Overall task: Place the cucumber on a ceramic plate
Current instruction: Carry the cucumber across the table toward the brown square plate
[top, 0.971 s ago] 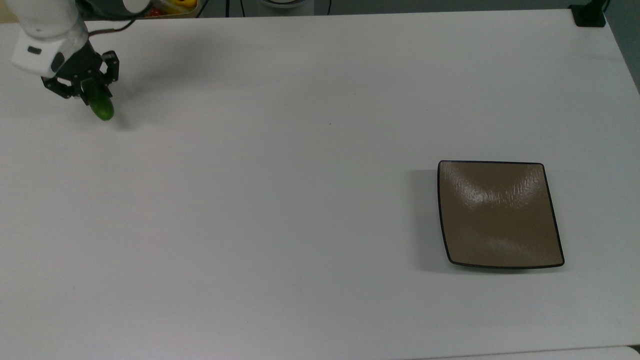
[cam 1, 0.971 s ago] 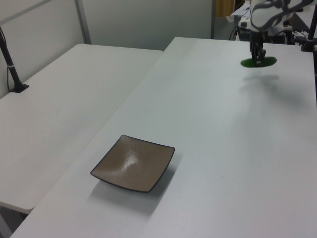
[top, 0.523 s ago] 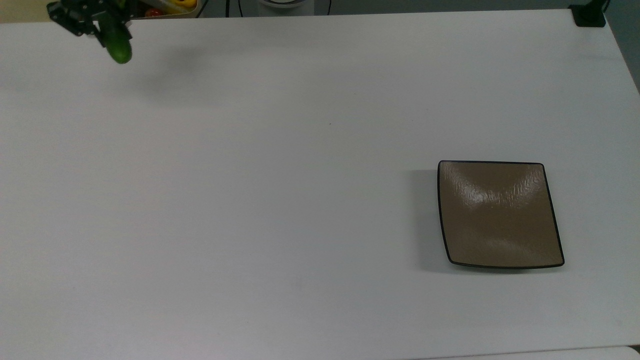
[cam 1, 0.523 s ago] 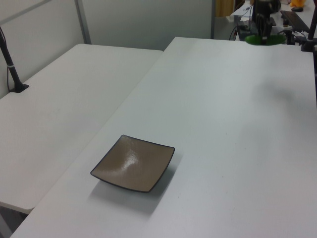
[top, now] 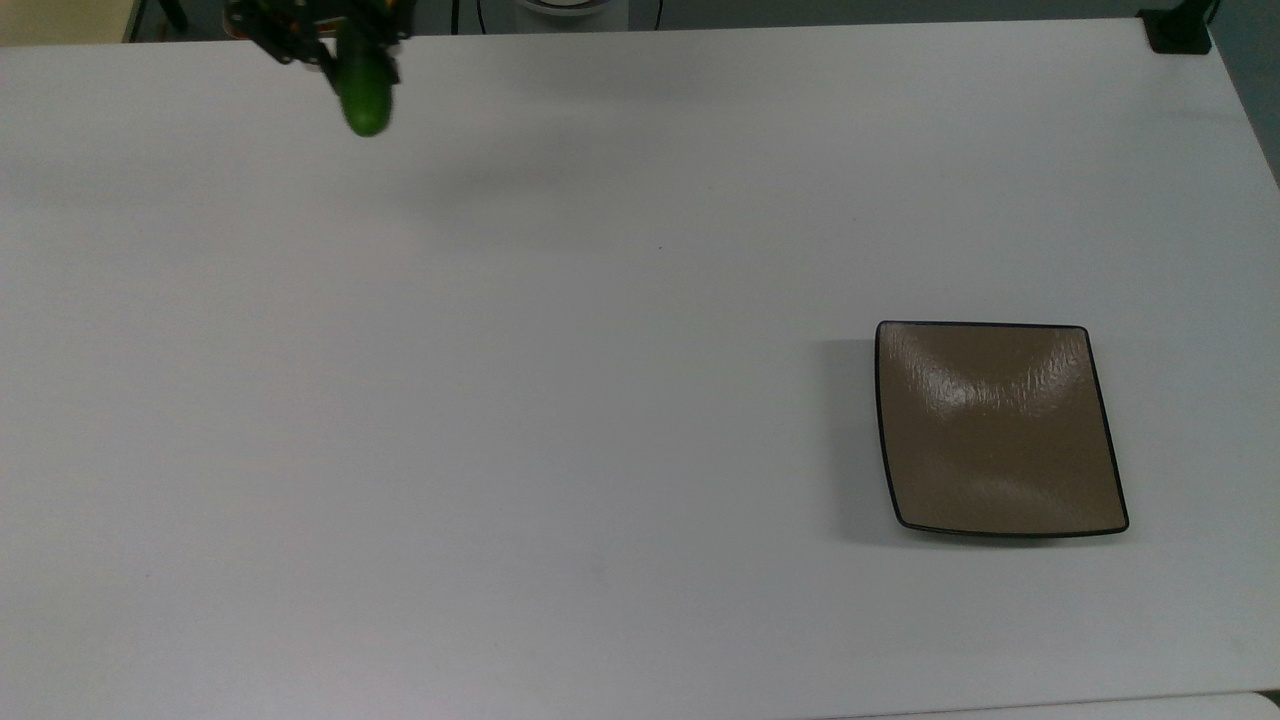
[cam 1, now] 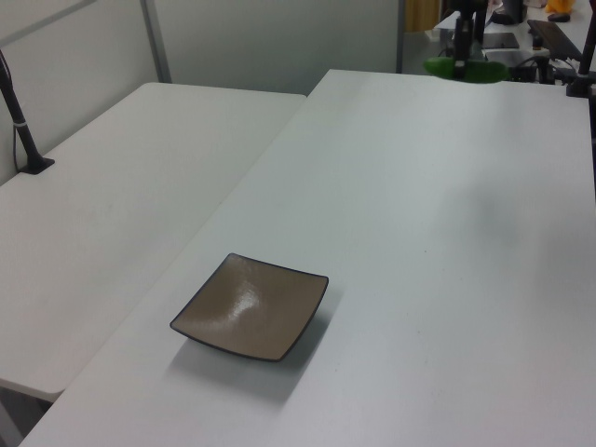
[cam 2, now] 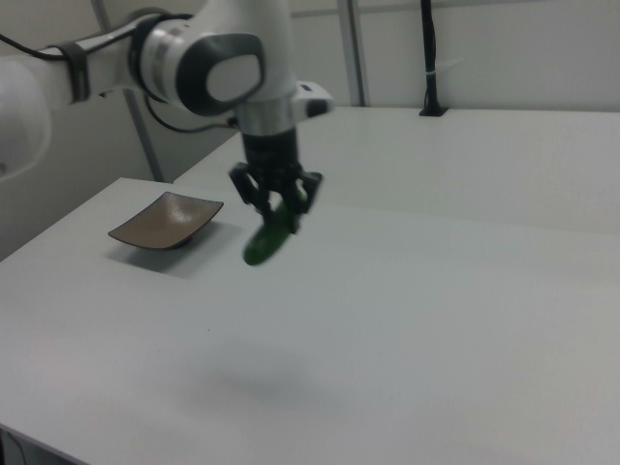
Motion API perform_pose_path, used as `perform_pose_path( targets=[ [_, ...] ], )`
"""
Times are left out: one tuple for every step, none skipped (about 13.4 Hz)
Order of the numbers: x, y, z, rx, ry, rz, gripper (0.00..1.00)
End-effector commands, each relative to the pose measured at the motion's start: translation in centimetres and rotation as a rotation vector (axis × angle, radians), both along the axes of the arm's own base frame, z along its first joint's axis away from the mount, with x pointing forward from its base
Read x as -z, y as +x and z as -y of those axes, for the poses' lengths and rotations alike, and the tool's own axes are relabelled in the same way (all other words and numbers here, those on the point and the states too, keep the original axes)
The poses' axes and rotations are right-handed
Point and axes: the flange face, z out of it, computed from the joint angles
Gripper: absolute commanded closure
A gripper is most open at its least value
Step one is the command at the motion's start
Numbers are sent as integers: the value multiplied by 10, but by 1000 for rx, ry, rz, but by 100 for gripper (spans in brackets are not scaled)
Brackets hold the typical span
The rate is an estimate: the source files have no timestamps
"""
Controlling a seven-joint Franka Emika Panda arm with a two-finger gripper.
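High above the white table (top: 600, 400), the gripper (cam 2: 276, 208) pinches the cucumber (cam 2: 268, 238) between its black fingers (cam 2: 254, 192), with the green body tilted so its free end points downward in the right view. A faint shadow lies on the tabletop beneath it. At the top view's upper left, the cucumber's rounded end sticks out below the gripper (top: 330, 35), near the table's far edge. Well apart from it, at the top view's lower right, the ceramic plate (top: 1000, 430) sits flat on the table, square, glossy brown, with a thin black rim, holding nothing. A second white table (cam 1: 112, 205) adjoins at the left view's left.
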Motion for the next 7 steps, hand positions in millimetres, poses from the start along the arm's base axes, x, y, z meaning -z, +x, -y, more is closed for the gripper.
perform_pose_path(
  targets=[
    [-19,17,-78,67,37,13,87],
    [-25,23,-113,72,76,25,86],
    [-30,31,-149,81,111,65,86],
    [-33,36,-169,108,126,108,86],
    [-37,43,-200,147,161,186,86],
    [-32,49,-220,159,182,222,85],
    [-29,53,-240,173,205,250,85]
  ],
)
